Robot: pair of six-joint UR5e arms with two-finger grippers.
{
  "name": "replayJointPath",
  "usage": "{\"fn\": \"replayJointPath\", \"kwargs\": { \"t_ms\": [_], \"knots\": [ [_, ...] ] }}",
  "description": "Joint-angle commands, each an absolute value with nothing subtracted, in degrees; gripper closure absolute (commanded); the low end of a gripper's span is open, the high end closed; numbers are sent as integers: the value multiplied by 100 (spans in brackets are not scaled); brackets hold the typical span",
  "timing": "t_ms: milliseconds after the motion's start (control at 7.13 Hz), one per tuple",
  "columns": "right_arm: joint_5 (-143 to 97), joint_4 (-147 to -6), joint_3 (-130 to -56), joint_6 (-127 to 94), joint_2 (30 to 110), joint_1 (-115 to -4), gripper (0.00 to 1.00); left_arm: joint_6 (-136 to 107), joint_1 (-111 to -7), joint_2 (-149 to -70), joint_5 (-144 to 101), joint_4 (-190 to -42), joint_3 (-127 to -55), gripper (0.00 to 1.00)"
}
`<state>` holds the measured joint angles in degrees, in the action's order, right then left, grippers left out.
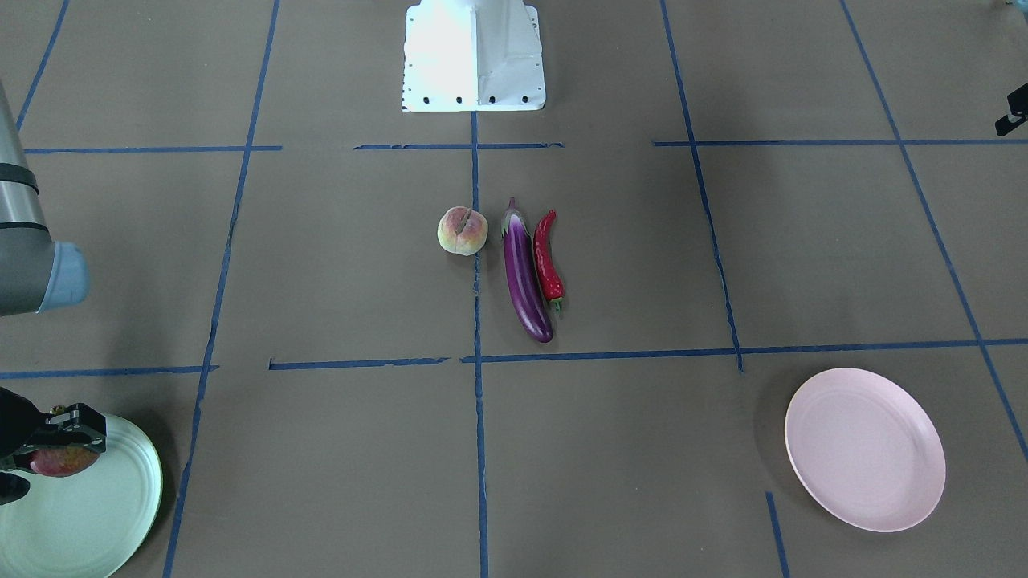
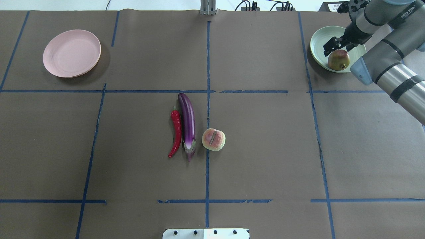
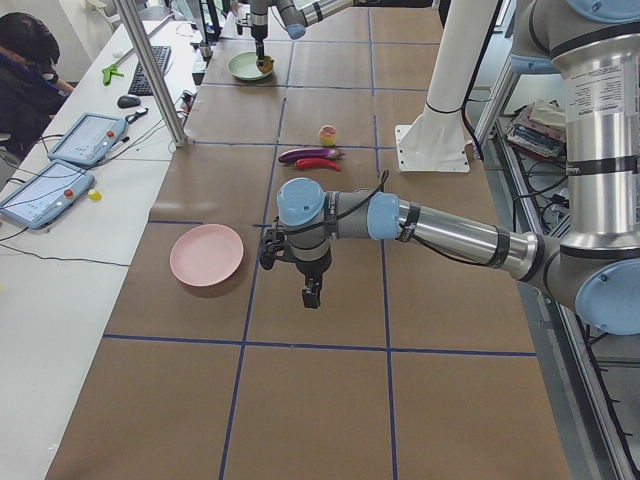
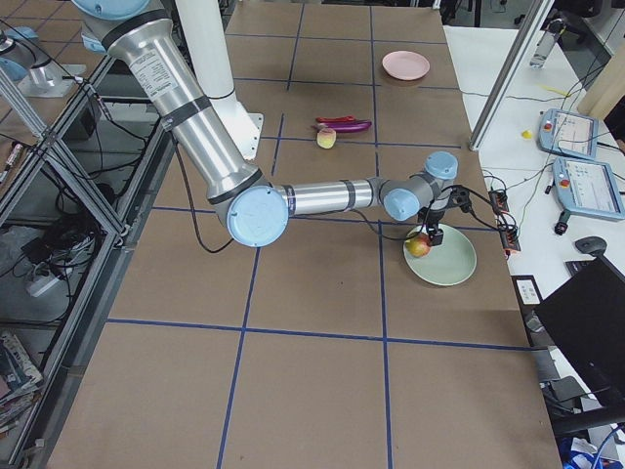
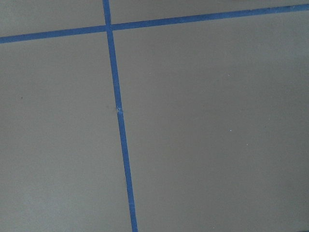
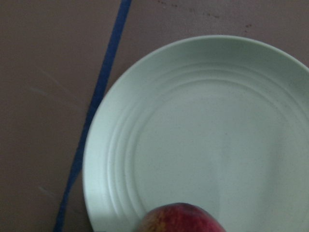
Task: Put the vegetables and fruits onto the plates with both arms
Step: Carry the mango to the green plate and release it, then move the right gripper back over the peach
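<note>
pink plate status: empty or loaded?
Empty. The pink plate shows only bare surface in the overhead and front views. The eggplant, chili and peach lie grouped far from it, and the pomegranate is at the green plate.

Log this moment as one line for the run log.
right gripper at pomegranate over mint plate, grip unclear | left gripper above table, state unclear | peach, eggplant, chili mid-table | pink plate empty

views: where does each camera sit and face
Front-facing: opposite the robot, facing its base; right arm.
Overhead: above the table, looking down; right arm.
Exterior left: left end, beside left arm.
Exterior right: right end, beside right arm.
Left wrist: down on blue tape; no arm.
Right wrist: down on green plate, pomegranate.
Front-facing and overhead share the peach.
</note>
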<state>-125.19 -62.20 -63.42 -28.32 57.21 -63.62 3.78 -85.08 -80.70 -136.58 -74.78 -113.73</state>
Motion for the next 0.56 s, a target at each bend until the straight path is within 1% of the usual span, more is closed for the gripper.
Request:
{"fn": "replayJointPath", "kwargs": {
  "t_ms": [0, 280, 421],
  "knots": [
    [-12533, -6266, -6959, -3461, 5757, -6162, 0, 378, -8508, -8121, -13658, -7471, -11364, 0],
    [-12368, -7193, -8342, -4599, 5809, -5567, 0, 360, -8508, -8234, -13658, -7471, -11382, 0],
    [-11792, -7790, -9124, -5302, 5870, -4894, 0, 360, -8508, -8253, -13658, -7471, -11382, 0]
  ]
}}
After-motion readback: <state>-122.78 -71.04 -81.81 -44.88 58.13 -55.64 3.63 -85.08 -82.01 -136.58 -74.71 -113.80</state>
